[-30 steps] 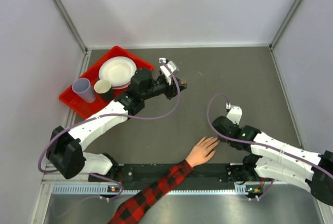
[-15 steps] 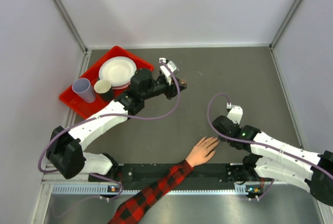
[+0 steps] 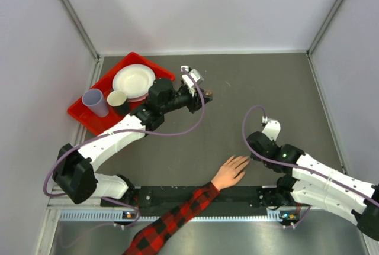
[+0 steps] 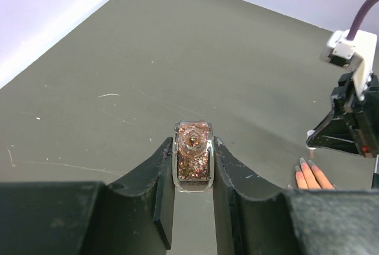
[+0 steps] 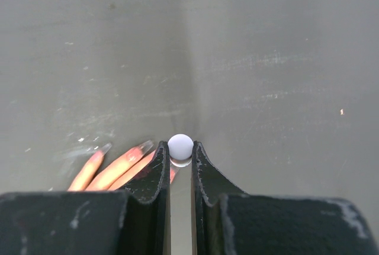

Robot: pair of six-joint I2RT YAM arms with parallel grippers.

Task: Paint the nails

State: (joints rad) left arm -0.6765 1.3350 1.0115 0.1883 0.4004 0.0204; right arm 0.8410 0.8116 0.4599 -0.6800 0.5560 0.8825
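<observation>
Pinching a white-knobbed brush [image 5: 180, 145] in the narrow right gripper [image 5: 179, 149], hovering just beside the nails [image 5: 144, 145], at seven o'clock from it in the top view, on fingers [image 3: 238, 164] pointing toward two o'clock. Clamping the bottle [image 4: 192, 163] in the left gripper [image 4: 192, 147], well apart at eleven o'clock.
</observation>
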